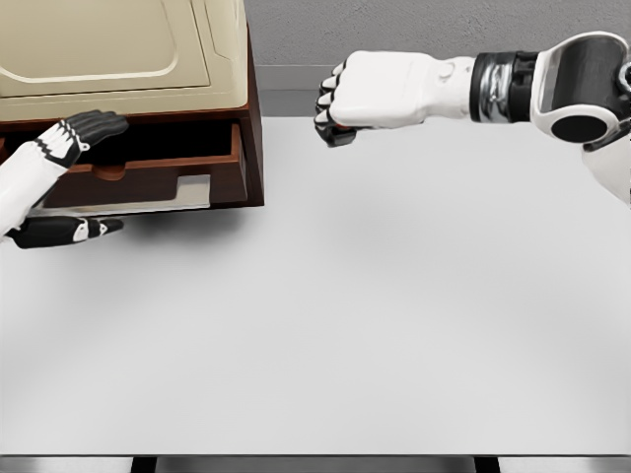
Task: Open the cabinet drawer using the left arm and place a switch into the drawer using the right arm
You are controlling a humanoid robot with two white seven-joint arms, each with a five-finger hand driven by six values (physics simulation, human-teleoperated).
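Left hand point(61, 168) fingers spread loose at the drawer point(148, 163), drawer pulled partway out of the cabinet point(128, 59) at the table's point(325, 325) far left corner, right hand point(340, 99) clenched above the far edge, can't tell if it's got the switch

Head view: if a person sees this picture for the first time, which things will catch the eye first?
First, the right hand, its fingers curled into a fist, held above the white table at upper centre; whether it holds anything cannot be told. Then the brown cabinet at upper left, where the left hand lies at the drawer, fingers extended.
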